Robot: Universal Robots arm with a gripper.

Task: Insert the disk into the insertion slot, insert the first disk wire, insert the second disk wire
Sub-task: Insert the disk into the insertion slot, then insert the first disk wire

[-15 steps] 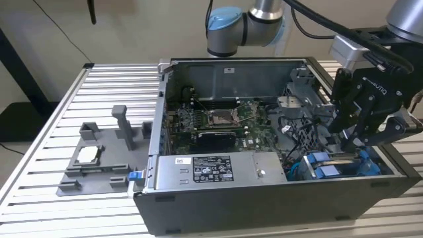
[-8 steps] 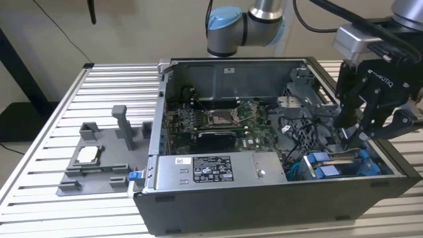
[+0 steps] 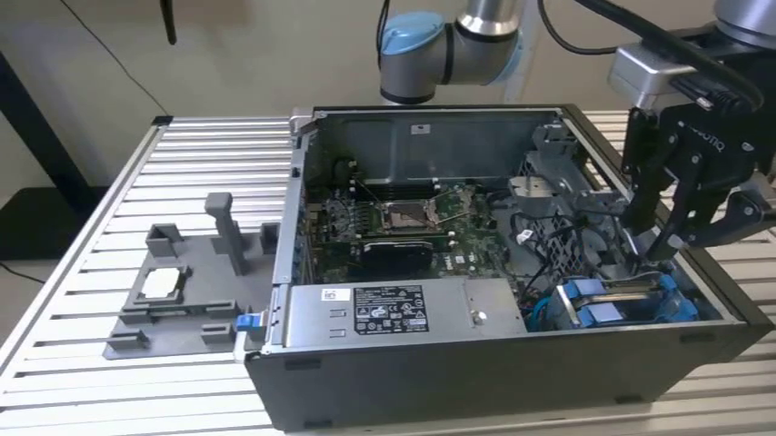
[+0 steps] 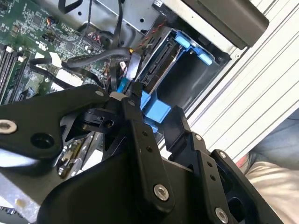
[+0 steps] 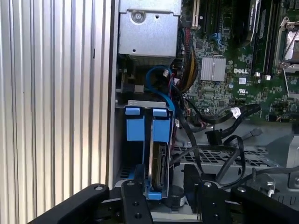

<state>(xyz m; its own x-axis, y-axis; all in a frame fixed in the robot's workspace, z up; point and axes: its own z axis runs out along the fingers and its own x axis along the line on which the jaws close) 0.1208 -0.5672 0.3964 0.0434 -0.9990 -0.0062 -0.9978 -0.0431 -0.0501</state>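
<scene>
**Silver-grey disk (image 5: pixel 159 170) in the insertion slot (image 5: pixel 138 130), gripper (image 5: pixel 163 179) spread open**

In the exterior view, the gripper (image 3: pixel 649 241) hangs inside the open computer case (image 3: pixel 485 372), just above the insertion slot (image 3: pixel 606 304). Its fingers are apart and grip nothing.

In the second wrist view, the disk (image 4: pixel 159 65) stands on edge inside the insertion slot (image 4: pixel 183 41). A blue wire (image 4: pixel 123 85) runs close by one fingertip.

In the first wrist view, the disk fills one bay of the insertion slot, with its connector edge between the spread fingers. The blue wire (image 5: pixel 163 95) curves beside the slot, near the motherboard (image 5: pixel 219 93).
</scene>
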